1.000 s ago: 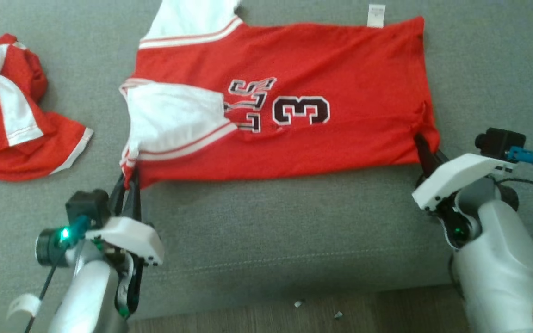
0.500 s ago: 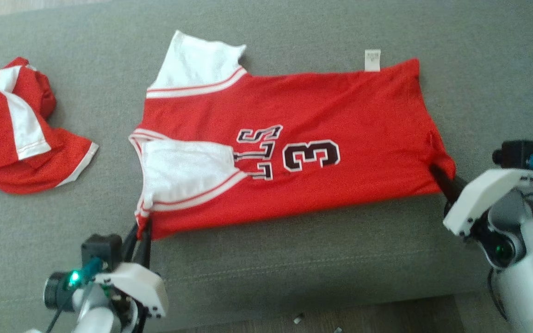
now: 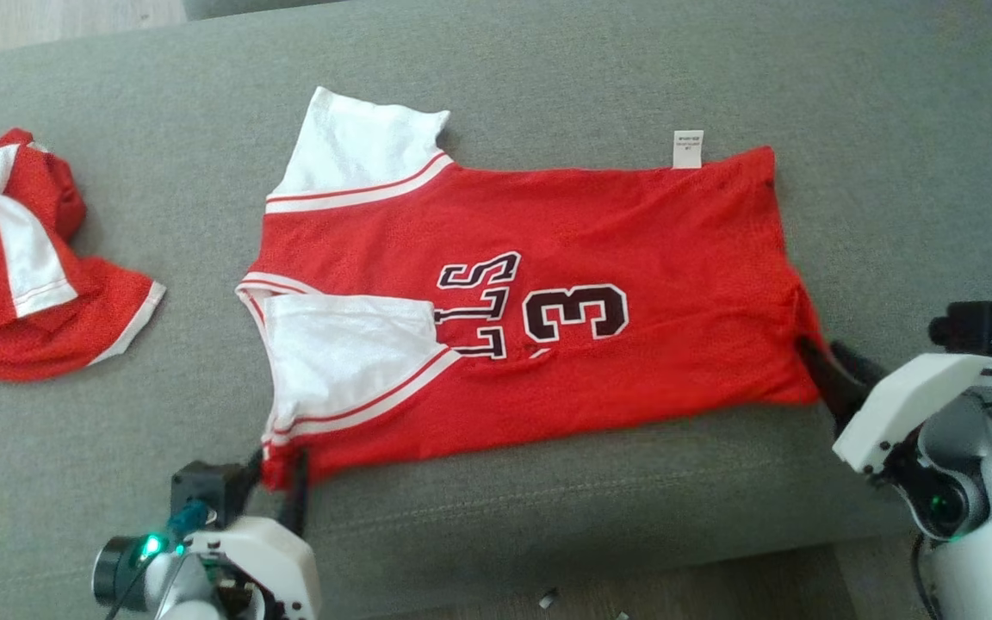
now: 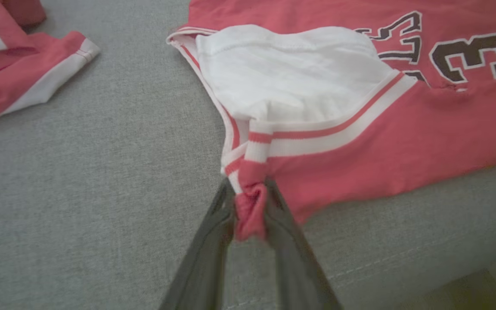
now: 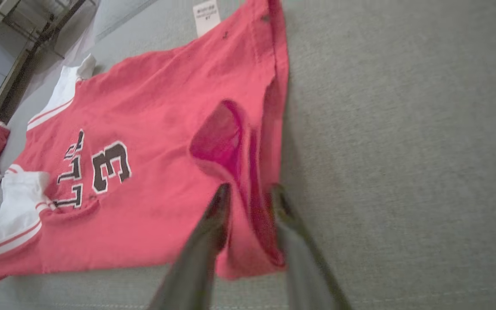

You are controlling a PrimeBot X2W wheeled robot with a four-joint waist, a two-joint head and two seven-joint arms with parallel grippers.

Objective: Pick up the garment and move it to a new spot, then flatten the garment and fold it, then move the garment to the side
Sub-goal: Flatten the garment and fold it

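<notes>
Your jersey [image 3: 634, 224] lies spread flat, number side up, on grey sofa cushion [image 3: 548, 77], collar end toward robot's left, hem toward its right. Left tool [image 4: 250, 202] opening, letting go of bunched red corner below folded white sleeve, near cushion's front edge. Right tool [image 5: 250, 193] straddles hem corner, fabric between fingers; it is opening and sits loose, not clamping. White label [image 3: 687, 148] sticks out at far edge. Second red-and-white garment [image 3: 22, 258] crumpled well apart, far left.
</notes>
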